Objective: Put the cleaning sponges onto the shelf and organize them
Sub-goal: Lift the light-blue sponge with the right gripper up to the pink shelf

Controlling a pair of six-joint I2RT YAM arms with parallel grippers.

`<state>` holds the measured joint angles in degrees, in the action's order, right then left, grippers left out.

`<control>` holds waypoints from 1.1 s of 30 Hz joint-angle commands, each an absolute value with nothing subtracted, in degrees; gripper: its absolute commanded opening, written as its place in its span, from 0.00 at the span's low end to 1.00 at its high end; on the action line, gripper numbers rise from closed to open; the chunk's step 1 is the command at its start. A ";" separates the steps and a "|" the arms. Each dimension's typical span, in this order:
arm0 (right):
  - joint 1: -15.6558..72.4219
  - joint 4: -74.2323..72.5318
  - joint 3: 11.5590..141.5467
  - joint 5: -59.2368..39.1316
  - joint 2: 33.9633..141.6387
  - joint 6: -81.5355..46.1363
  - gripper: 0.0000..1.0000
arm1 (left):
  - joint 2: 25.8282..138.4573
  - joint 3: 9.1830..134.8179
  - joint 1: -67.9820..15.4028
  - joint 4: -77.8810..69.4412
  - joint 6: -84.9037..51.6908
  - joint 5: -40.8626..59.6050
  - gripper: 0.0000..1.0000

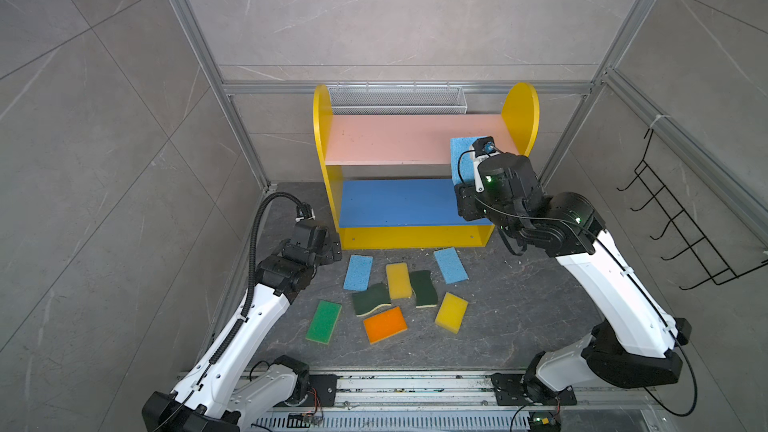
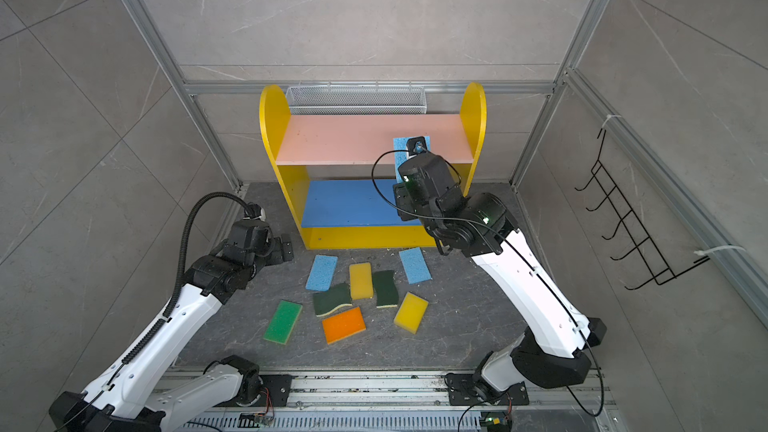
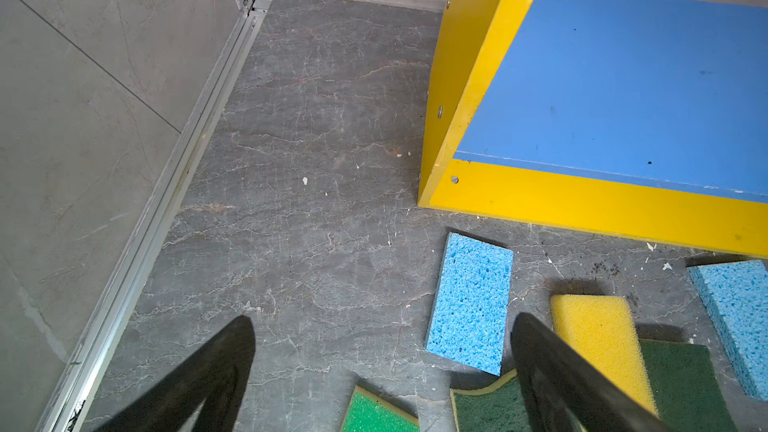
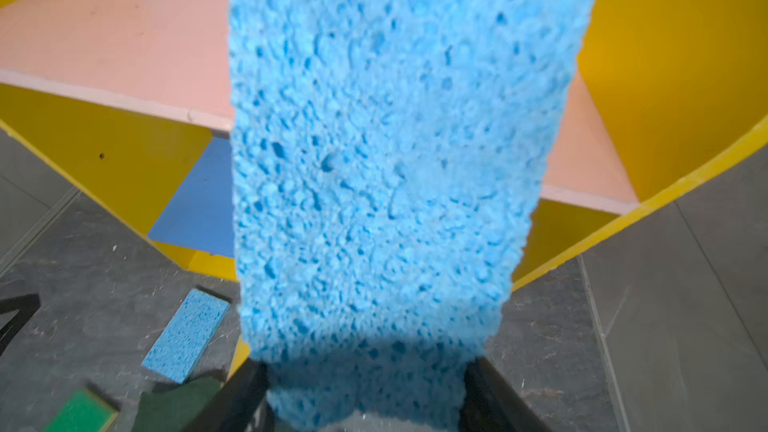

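- light blue sponge clamped by one short end in my right pincer, free end pointing at the shelf
- in both top views it sits over the front right corner of the pink board, close to the right side panel; whether it touches the board, can't tell
- step in hand, my read: set this first one down on the pink board, nothing shelved yet
- to do it well: carry it further in past the front edge so the whole block is over the board, lower it flat with the long side along the side panel, tight in the corner so a row fits beside it
- foam is soft and probably springs on release, so let go only once it rests, then pull straight back
- edges: side panel just beside my wrist, mesh basket behind the board's back edge
- open room: the rest of the pink board is bare, blue board bare too
- my left pincer spread apart, nothing in it, well above the worktop by the shelf's front left corner
- eight loose sponges lie mid-worktop in front of the shelf base, bright green sponge nearest my left arm, some overlapping
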<state>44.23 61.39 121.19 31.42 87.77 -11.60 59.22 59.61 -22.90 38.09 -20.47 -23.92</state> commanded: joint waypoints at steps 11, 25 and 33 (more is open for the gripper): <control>35.29 60.73 140.65 24.20 101.78 -5.30 0.65 | 56.53 62.40 -23.46 38.85 -21.81 -23.91 0.98; 27.19 58.85 145.01 19.16 109.57 -4.18 0.66 | 58.18 63.39 -23.99 38.06 -22.41 -23.73 0.98; 26.68 57.96 144.60 20.17 110.13 -4.14 0.66 | 59.10 63.07 -24.17 37.93 -23.06 -23.56 0.98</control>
